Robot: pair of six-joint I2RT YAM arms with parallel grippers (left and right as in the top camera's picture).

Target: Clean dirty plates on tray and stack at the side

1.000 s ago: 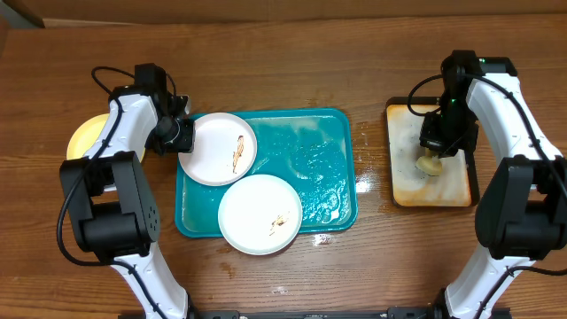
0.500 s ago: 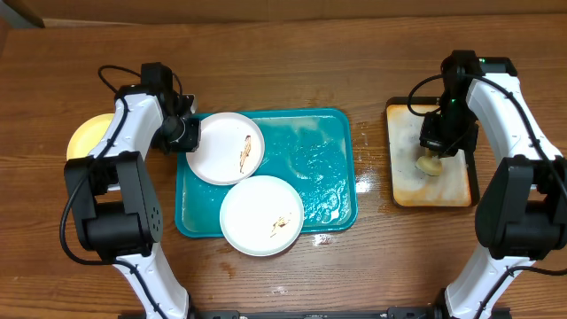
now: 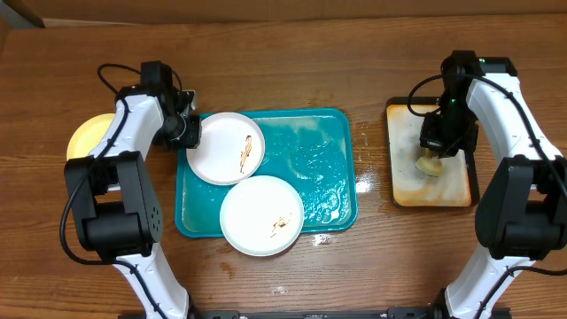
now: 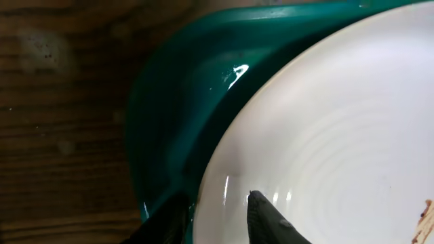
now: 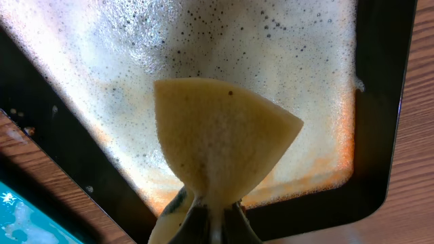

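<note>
Two white dirty plates lie on the teal tray (image 3: pixel 328 159), each with a brown smear: one at the upper left (image 3: pixel 226 148), one at the front (image 3: pixel 261 215). A pale yellow plate (image 3: pixel 89 135) rests on the table left of the tray. My left gripper (image 3: pixel 189 133) is at the upper plate's left rim. In the left wrist view its jaws (image 4: pixel 217 198) straddle that rim (image 4: pixel 325 135), one finger outside, one on top. My right gripper (image 3: pixel 434 151) is shut on a yellow sponge (image 5: pixel 220 139) over the small tray.
The narrow black-rimmed tray (image 3: pixel 456 190) at the right holds rust-stained foam (image 5: pixel 271 41). Both arms' bases stand at the table's front corners. Water drops lie on the wood just in front of the teal tray.
My left gripper and the upper white plate shifted a little to the right, further onto the teal tray. The right arm and sponge have not moved.
</note>
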